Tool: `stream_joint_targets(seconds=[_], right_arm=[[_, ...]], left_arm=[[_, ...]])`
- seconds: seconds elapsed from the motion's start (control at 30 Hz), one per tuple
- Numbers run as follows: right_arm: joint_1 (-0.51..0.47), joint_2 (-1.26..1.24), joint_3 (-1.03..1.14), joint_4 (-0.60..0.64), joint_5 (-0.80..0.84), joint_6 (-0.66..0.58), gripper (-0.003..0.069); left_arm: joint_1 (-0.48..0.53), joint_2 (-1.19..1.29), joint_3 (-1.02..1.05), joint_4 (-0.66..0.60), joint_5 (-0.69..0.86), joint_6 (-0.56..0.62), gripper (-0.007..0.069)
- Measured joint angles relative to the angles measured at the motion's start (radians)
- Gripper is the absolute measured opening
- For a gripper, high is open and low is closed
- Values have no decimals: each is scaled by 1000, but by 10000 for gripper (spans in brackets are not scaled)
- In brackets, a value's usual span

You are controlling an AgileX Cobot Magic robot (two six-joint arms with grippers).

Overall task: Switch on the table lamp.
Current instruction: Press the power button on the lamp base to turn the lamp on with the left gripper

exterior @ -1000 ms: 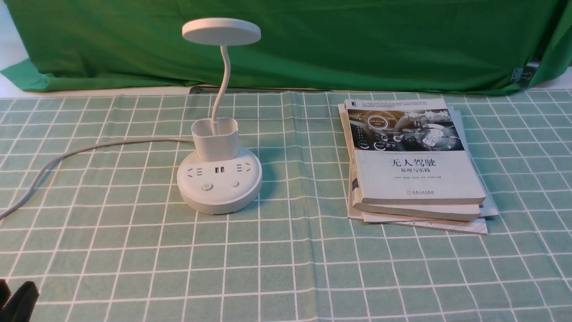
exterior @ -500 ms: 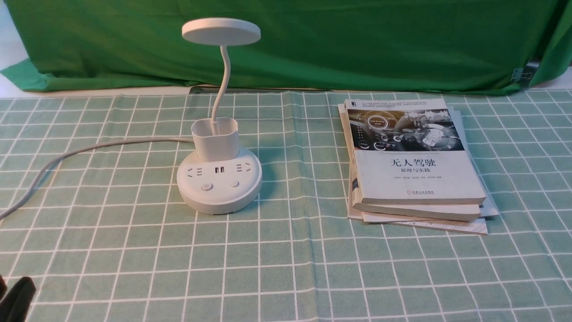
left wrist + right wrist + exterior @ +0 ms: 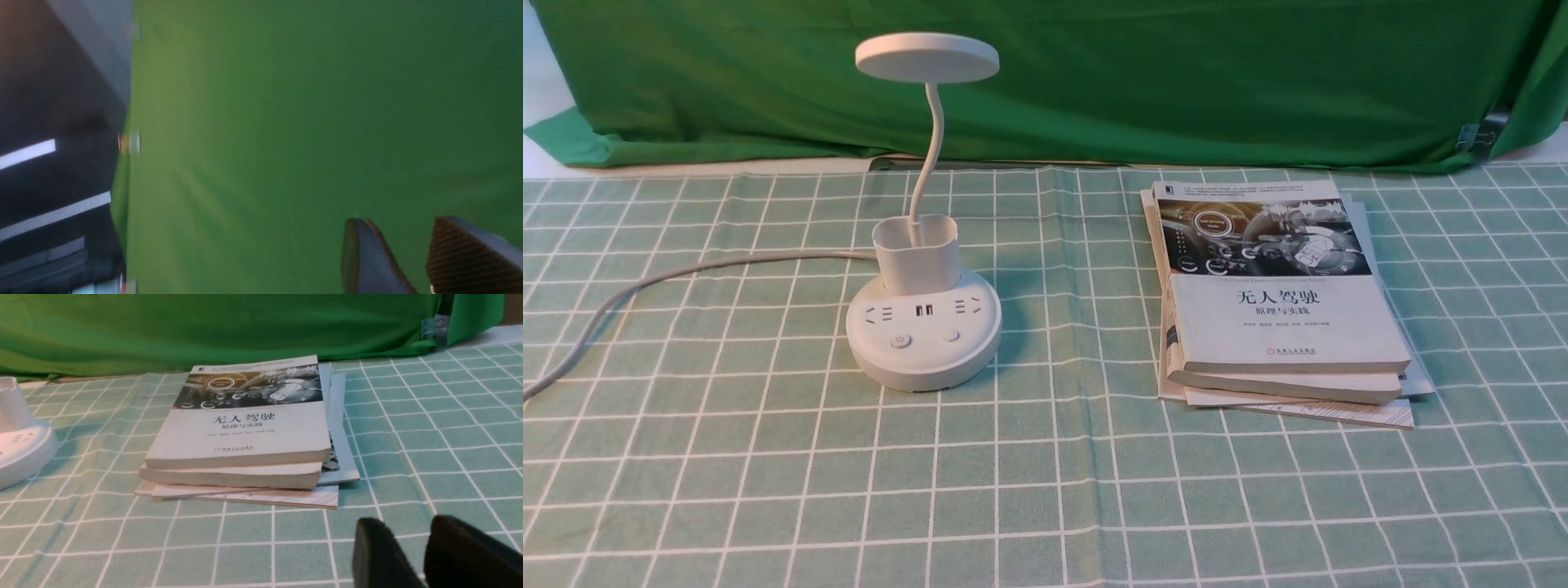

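Gone from the front view's lower left corner was the left gripper (image 3: 400,234), which had shown there a moment before. Only its wrist camera caught it, blurred against the green backdrop (image 3: 1176,82), its two fingers (image 3: 367,257) slightly parted and holding nothing. A grey cord (image 3: 686,273) ran in from the left edge across the checked cloth (image 3: 1045,490) to the back of the lamp (image 3: 916,257). The lamp stood upright left of centre on the cloth, its disc head showing no glow atop the curved neck, its cup above the round base. Two buttons (image 3: 901,340) sat on the near side of the base, below the sockets, with nothing touching them. Well to the right lay a stack of books (image 3: 1278,310), apart from the lamp. A clip (image 3: 1478,135) held the backdrop at the far right. The right gripper (image 3: 404,531), seen only by its wrist camera, hung above the cloth well short of the books' near edge, its tips a little apart and empty.
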Motion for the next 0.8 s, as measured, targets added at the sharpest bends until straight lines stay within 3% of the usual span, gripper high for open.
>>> stream_joint_targets(seconds=[0.13,0.27,0.33,0.4,0.47,0.5,0.6,0.8], right_arm=[[0,0,0,0,0,0,239],[0,0,0,0,0,0,239],[0,0,0,0,0,0,239],[0,0,0,0,0,0,239],[0,0,0,0,0,0,239],[0,0,0,0,0,0,239],[0,0,0,0,0,0,239],[0,0,0,0,-1,0,239]], left_arm=[[0,0,0,1,-192,-84,240],[0,0,-17,7,-260,-191,228],[0,-2,-111,21,-149,-255,195],[0,1,-252,35,63,-274,139],[0,35,-392,44,274,-263,76],[0,41,-407,43,296,-261,69],[0,185,-616,54,622,-172,0],[0,424,-654,14,777,-159,0]])
